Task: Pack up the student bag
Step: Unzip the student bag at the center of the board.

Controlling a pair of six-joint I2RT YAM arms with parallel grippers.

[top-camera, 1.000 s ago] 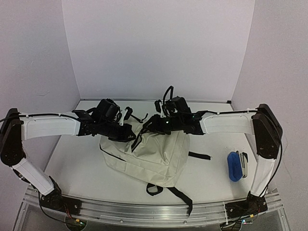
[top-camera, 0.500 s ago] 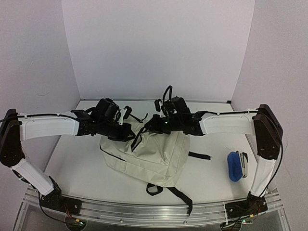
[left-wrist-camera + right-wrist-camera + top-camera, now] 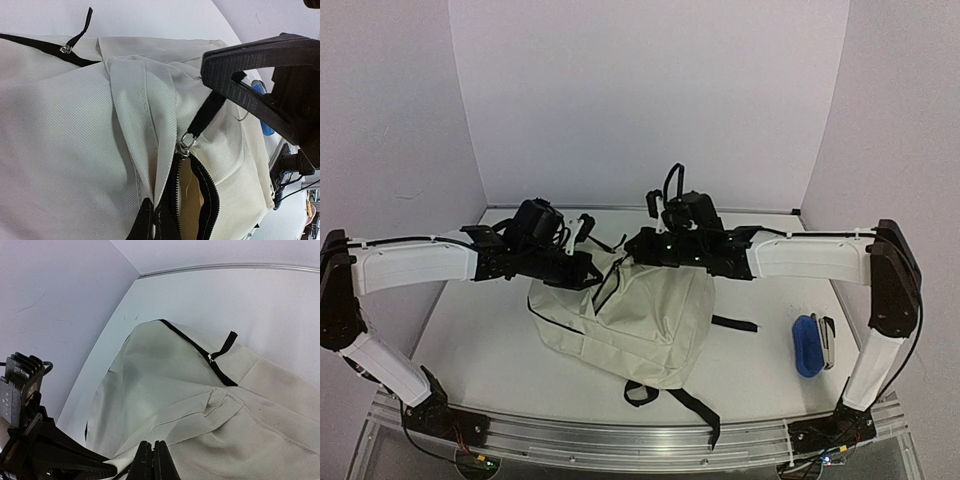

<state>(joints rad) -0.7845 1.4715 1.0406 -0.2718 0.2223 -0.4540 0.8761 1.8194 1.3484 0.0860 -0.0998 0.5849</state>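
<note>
Bag [image 3: 640, 325], cream canvas with black straps, lies on the white tabletop [image 3: 480, 330] just below and between the two grippers. Its upper edge is bunched up toward them, and its straps trail away on the near side.

The left gripper [image 3: 151, 227] is clenched on the bag. In its wrist view a folded flap of cream fabric runs straight into the black fingertips, right beside the zipper [image 3: 175, 195]. Just ahead of those fingertips the zipper stands partly parted, with a tan surface showing in the gap.

The silver slider [image 3: 185, 144] sits at the far end of that gap. A black pull tab [image 3: 207, 112] rises from the slider to the tips of the right gripper [image 3: 152, 460]. That gripper comes in from the other side and nearly meets the left one over the bag's top. Its fingers are pressed tight together in its own wrist view. The left wrist view shows the tab ending under them, so it appears to be pinching the tab.

Farther from both grippers, a second black zipper [image 3: 190, 347] crosses the canvas, its small pull lying loose on the fabric.

A blue object [image 3: 805, 345] rests on the tabletop well to the right of the right gripper, apart from the bag and close to that arm's upright link.
</note>
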